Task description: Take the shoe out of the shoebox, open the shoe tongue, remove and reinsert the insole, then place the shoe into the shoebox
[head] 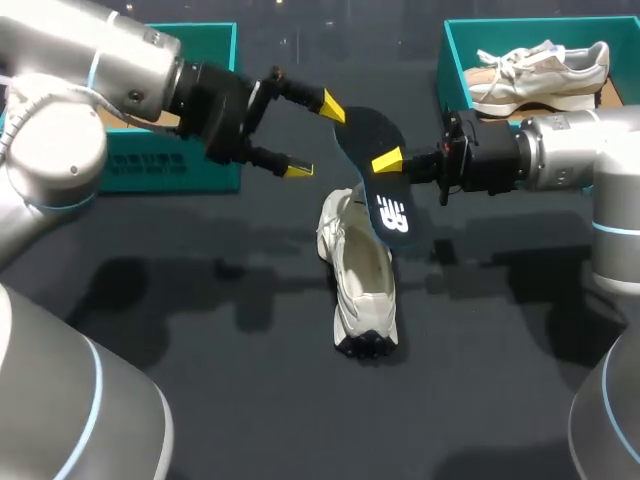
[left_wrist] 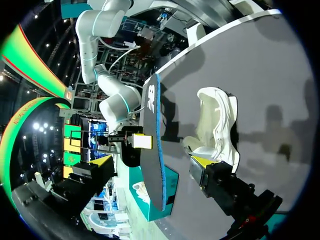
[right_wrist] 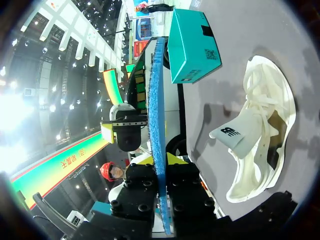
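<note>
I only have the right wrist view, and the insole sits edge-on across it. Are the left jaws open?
Observer: Yes, the left jaws stand wide open, close to the insole.
Operator: Which face of it shows from above?
Observer: The dark face with white print.
Operator: Any second box?
Observer: Yes, a teal box behind the right arm holds a tan shoe.
</note>
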`<state>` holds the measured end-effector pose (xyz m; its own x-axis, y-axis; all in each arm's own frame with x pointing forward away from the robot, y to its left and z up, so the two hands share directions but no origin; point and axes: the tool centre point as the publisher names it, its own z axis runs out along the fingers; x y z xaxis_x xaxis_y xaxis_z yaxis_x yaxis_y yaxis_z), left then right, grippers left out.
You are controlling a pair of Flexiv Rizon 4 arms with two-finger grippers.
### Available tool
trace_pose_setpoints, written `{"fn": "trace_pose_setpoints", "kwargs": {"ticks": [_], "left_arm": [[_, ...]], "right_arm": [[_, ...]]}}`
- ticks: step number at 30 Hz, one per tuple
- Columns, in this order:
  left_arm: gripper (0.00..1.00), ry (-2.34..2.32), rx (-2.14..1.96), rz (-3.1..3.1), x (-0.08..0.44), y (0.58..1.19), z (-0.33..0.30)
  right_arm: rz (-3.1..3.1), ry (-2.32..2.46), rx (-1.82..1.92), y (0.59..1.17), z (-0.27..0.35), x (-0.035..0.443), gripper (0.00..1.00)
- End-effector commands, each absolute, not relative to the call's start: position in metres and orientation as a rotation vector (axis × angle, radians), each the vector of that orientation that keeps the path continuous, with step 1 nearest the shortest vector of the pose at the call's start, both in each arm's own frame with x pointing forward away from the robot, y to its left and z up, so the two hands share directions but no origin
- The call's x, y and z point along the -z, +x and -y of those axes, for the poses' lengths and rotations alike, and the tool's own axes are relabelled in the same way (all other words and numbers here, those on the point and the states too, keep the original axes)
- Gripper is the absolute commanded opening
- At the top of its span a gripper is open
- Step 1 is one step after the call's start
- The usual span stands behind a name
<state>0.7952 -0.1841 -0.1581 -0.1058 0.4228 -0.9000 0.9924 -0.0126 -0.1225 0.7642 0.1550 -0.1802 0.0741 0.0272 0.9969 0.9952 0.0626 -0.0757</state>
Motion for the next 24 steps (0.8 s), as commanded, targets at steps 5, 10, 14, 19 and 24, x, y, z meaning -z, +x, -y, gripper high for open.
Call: {"fn": "trace_pose_setpoints", "kwargs": {"ticks": [5, 10, 14, 19, 24], "left_arm": [[1.00, 1.271, 1.162, -1.511, 0.190, 0.807, 0.197], [1.00, 1.206, 1.190, -1.496, 0.200, 0.816, 0.199], [1.00, 1.206, 1.190, -1.496, 0.200, 0.816, 0.199], [1.00, 1.197, 1.163, -1.486, 0.198, 0.814, 0.205], [1.00, 1.198, 1.123, -1.477, 0.195, 0.813, 0.210]], "right_arm": [[1.118, -1.199, 1.178, 0.765, -0.159, 0.180, 0.00], [1.106, -1.191, 1.182, 0.760, -0.162, 0.179, 0.00], [1.106, -1.191, 1.182, 0.760, -0.162, 0.179, 0.00], [1.102, -1.204, 1.174, 0.761, -0.166, 0.179, 0.00], [1.063, -1.260, 1.162, 0.761, -0.173, 0.178, 0.00]]}}
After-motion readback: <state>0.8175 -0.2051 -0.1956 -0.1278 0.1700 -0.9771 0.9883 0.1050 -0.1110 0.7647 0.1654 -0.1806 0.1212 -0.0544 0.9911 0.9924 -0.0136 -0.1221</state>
